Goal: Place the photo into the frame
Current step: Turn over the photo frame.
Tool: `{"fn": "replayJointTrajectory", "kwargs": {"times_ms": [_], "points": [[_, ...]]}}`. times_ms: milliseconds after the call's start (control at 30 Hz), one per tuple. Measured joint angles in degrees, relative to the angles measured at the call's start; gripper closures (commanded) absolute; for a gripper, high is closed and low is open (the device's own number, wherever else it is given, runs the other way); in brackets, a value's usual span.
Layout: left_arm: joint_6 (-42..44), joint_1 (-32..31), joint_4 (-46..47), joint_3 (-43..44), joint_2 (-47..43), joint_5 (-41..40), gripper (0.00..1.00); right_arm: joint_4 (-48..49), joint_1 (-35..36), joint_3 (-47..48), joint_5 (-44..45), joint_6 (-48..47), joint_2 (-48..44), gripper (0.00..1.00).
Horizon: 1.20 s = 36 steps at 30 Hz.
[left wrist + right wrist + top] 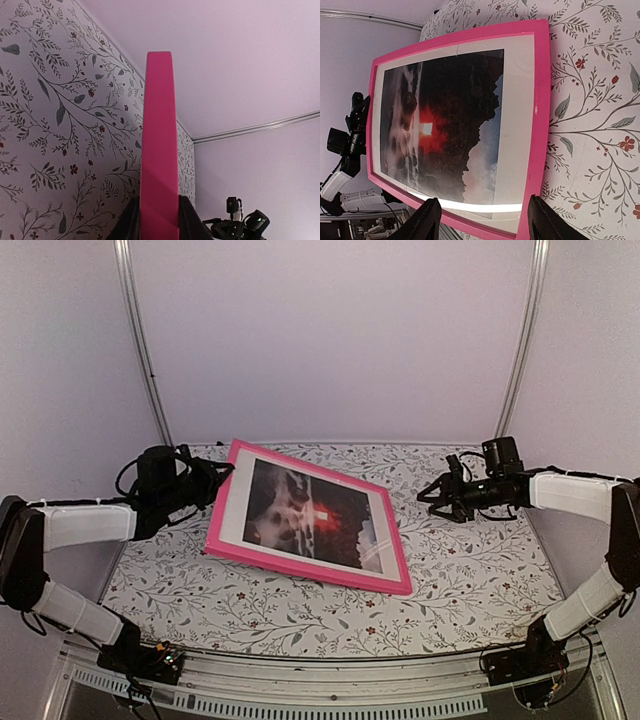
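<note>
Photo point(305, 515) seated inside the pink frame point(300, 568), white mat point(232, 525) bordering it, centre of the overhead view. Frame askew over the flowered table point(470, 580). Left claw point(215, 480) clenched on the frame's left edge, fingers point(127, 225) pinching the pink rail. Right claw point(428, 495) released, jaws spread, hovering apart at the right of the frame.
</note>
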Motion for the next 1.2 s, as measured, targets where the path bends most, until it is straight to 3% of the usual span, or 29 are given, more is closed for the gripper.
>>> {"fn": "replayJointTrajectory", "kwargs": {"times_ms": [233, 733, 933, 1200], "points": [[-0.96, -1.92, 3.5, -8.59, -0.24, 0.2, 0.55, 1.99, 1.36, -1.38, 0.17, 0.87, 1.88, 0.38], [0.42, -8.15, 6.12, -18.8, 3.65, 6.1, 0.46, 3.06, 3.32, -1.95, 2.58, 1.46, 4.31, 0.38], [2.67, -10.75, 6.12, -19.47, 7.41, 9.94, 0.44, 1.57, 4.04, -1.95, 4.94, 1.25, 4.31, 0.38], [7.41, -12.68, 4.76, -18.69, 8.81, 15.63, 0.32, -1.53, 4.92, -1.95, 8.35, 0.59, 4.31, 0.38]]}}
